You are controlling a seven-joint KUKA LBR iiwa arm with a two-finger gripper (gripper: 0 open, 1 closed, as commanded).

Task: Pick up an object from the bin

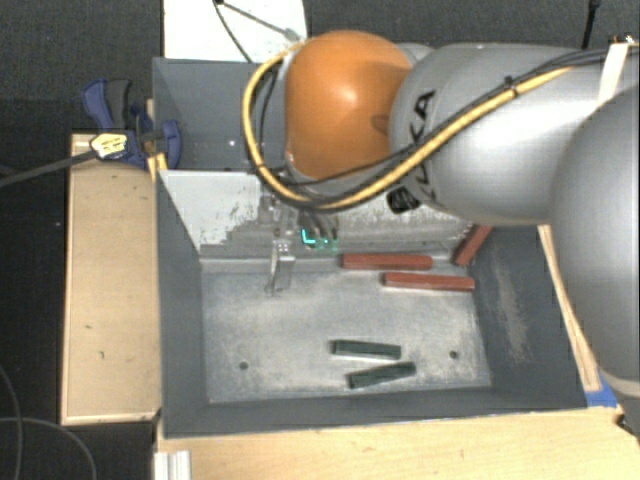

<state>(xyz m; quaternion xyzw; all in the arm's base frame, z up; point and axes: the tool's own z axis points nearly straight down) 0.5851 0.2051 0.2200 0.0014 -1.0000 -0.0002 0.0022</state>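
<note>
My gripper [277,280] hangs below the orange cover, low over the back left of the bin floor, with nothing seen in it. Just to its right a red-brown flat bar [387,261] lies along the back wall. A second red-brown bar [428,282] lies a little nearer and further right. A third red-brown bar [472,245] leans against the back right corner. The gripper touches none of them.
Two dark green bars lie near the bin's front: one [366,348] at the centre, the other [381,375] slightly tilted just below it. The arm's bulk covers the bin's upper right. The floor's left half is bare metal.
</note>
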